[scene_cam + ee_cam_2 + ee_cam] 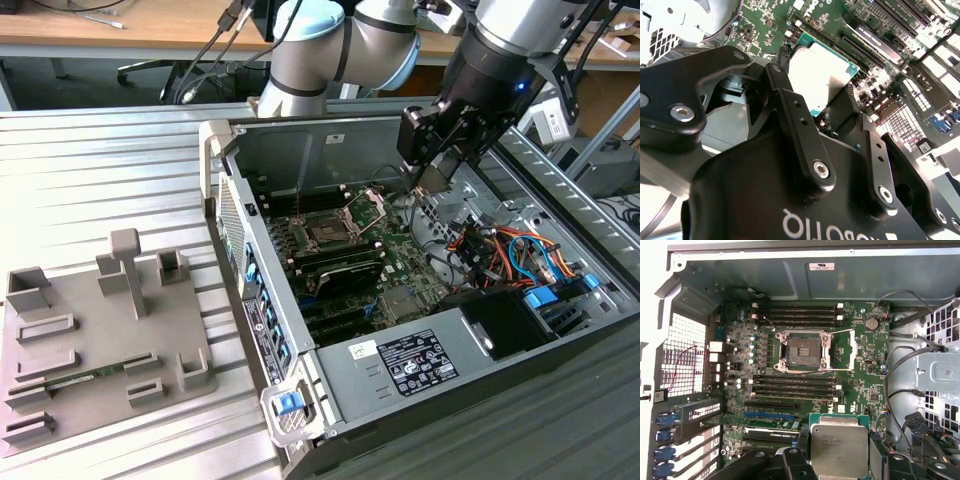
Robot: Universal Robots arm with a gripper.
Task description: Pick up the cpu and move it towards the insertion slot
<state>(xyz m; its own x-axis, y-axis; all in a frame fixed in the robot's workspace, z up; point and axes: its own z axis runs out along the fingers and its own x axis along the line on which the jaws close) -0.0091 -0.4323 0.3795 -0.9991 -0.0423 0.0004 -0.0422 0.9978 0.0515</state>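
Observation:
My gripper (pixel 438 176) hangs inside the open computer case, shut on the cpu (pixel 437 183). In both wrist views the cpu (pixel 839 444) (pixel 816 75) is a flat square chip with a silvery top and a green rim, held by its edges between the black fingers (pixel 792 460). The insertion slot (pixel 801 350) is a dark square socket with its silver frame swung open, in the middle of the green board. In the exterior view the slot (pixel 327 232) lies below the gripper and towards the exterior view's left, well apart from the cpu.
Long black memory slots (pixel 795 315) run on both sides of the socket. Bundled cables (pixel 500 250) and a drive cage lie in the case at the exterior view's right. A grey fixture plate (pixel 100 330) with a green memory stick (pixel 75 378) sits outside the case.

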